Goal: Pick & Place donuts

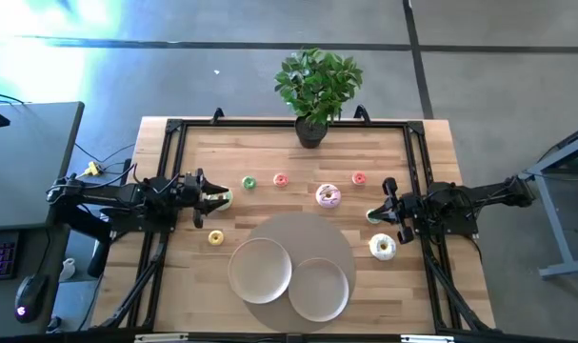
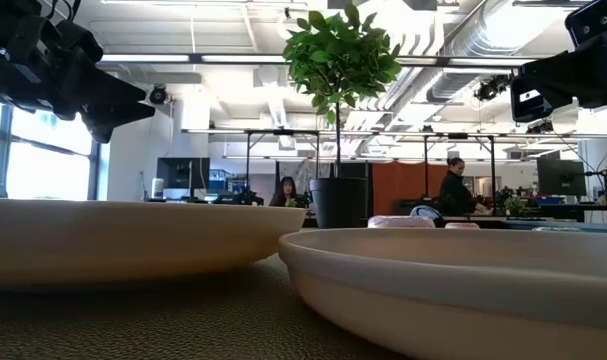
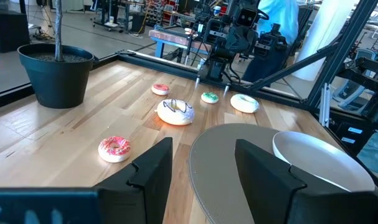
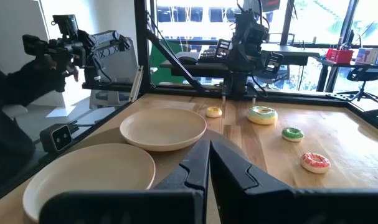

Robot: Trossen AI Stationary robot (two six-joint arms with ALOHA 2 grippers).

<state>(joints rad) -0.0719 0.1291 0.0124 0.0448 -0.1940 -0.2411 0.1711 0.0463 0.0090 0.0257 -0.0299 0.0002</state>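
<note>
My left gripper (image 1: pixel 210 199) (image 3: pixel 204 165) hovers open at the table's left, and nothing shows between its fingers. A green-white donut (image 1: pixel 224 199) (image 4: pixel 262 114) lies flat on the wood just at its fingertips, hidden in the left wrist view. My right gripper (image 1: pixel 384 208) (image 4: pixel 208 163) is shut at the table's right, beside a green mini donut (image 1: pixel 372 216) (image 3: pixel 210 97). Flat on the table lie a pink large donut (image 1: pixel 328 196) (image 3: pixel 175 112), a white large one (image 1: pixel 383 248) (image 3: pixel 244 102), and yellow (image 1: pixel 216 237), green (image 1: pixel 249 182), pink (image 1: pixel 281 179) and red (image 1: pixel 358 178) minis.
Two beige plates (image 1: pixel 260 270) (image 1: pixel 318 289) sit on a round grey-brown mat (image 1: pixel 303 229) at the near middle. A potted plant (image 1: pixel 312 90) stands at the far edge. A black frame (image 1: pixel 174 129) runs along the table's sides. People sit in the room beyond.
</note>
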